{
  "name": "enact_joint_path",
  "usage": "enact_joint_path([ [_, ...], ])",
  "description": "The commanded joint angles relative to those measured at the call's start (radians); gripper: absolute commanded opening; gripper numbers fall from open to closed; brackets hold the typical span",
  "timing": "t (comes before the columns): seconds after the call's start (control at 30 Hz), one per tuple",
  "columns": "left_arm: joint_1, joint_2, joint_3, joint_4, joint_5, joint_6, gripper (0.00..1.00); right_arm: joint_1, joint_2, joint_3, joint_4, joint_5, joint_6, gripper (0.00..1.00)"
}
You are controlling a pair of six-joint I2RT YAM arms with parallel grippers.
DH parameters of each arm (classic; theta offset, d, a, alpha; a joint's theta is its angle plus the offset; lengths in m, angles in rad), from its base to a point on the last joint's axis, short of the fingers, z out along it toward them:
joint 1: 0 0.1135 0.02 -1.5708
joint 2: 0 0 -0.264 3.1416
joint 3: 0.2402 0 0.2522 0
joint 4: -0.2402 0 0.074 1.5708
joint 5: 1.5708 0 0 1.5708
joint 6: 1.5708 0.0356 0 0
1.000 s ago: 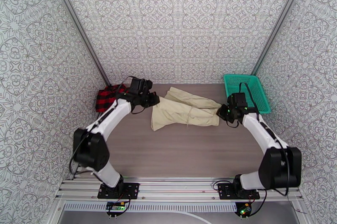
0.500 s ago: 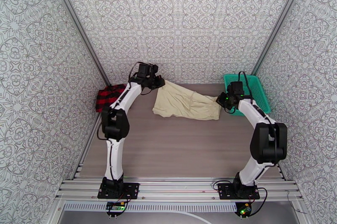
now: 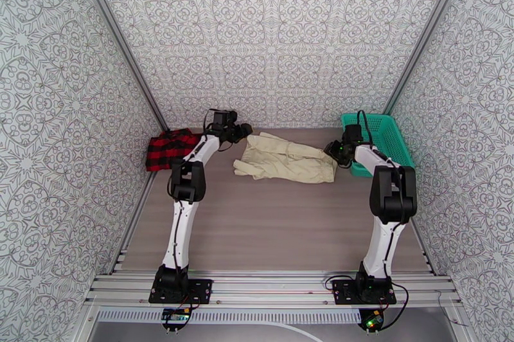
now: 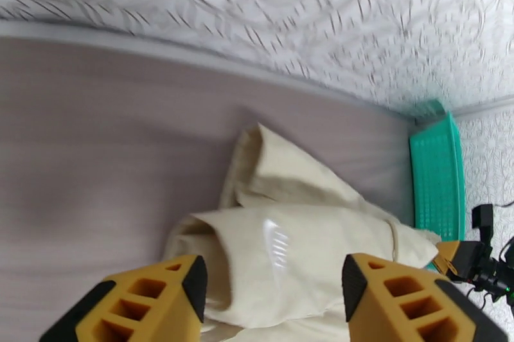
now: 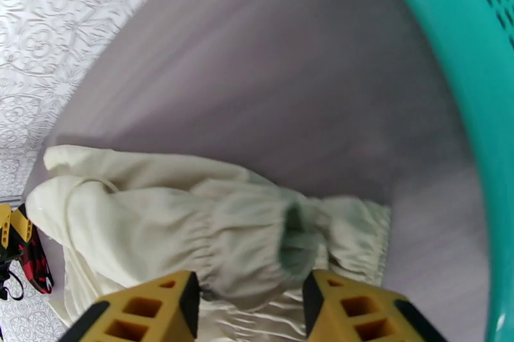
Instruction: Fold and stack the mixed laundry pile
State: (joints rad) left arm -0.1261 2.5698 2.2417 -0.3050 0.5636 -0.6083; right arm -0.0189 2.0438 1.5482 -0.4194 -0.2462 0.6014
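- the cream-beige cloth (image 3: 286, 160) lies crumpled near the far edge of the bench (image 3: 276, 227), between the two claws.
- the left claw (image 4: 273, 282) is open above the cloth's left end, holding nothing.
- the right claw (image 5: 250, 301) is open above the gathered right end, holding nothing, beside the teal basket (image 3: 392, 141).
- the red-and-black checked shirt (image 3: 168, 148) lies bunched at the far left corner.

A teal plastic mesh basket (image 3: 392, 143) sits at the far right corner of the wood-grain surface (image 3: 276, 221), close against the right wall. Patterned grey-and-white walls (image 3: 276, 35) enclose the surface on three sides, joined by slanting aluminium posts (image 3: 122, 47). A ribbed aluminium rail (image 3: 270, 282) runs along the near edge.
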Motion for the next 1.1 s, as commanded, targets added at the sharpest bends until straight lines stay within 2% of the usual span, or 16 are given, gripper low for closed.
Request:
enact_joint_path([
  [0.0,-0.003,-0.187,-0.094,0.005,-0.073,0.084,0.63,0.016,-0.103,-0.022,0.003,-0.008,-0.052,0.5],
  [0.1,-0.03,-0.305,-0.244,-0.043,-0.138,0.151,0.64,0.041,-0.156,-0.078,0.004,-0.009,-0.069,0.49],
  [0.27,-0.108,-0.414,-0.435,-0.045,-0.111,0.186,0.44,0.077,-0.186,-0.132,0.015,-0.02,-0.078,0.45],
  [0.33,-0.132,-0.404,-0.447,-0.067,-0.119,0.189,0.36,0.087,-0.168,-0.129,0.024,-0.041,-0.078,0.43],
  [0.4,-0.152,-0.375,-0.437,-0.083,-0.13,0.19,0.33,0.106,-0.126,-0.098,0.018,-0.081,-0.081,0.4],
  [0.53,-0.176,-0.252,-0.323,-0.154,-0.125,0.183,0.24,0.145,-0.024,-0.025,-0.002,-0.1,-0.078,0.38],
  [0.7,-0.2,-0.104,-0.126,-0.248,-0.12,0.202,0.24,0.148,0.081,0.07,-0.011,-0.107,-0.073,0.35],
  [0.77,-0.197,-0.068,-0.106,-0.195,-0.099,0.184,0.28,0.148,0.115,0.118,-0.015,-0.1,-0.078,0.34],
  [0.87,-0.189,-0.039,-0.102,-0.07,-0.074,0.148,0.28,0.145,0.169,0.204,-0.016,-0.076,-0.082,0.34],
  [1.07,-0.164,0.035,-0.059,0.142,-0.067,0.061,0.38,0.117,0.297,0.37,-0.038,-0.061,-0.065,0.34],
])
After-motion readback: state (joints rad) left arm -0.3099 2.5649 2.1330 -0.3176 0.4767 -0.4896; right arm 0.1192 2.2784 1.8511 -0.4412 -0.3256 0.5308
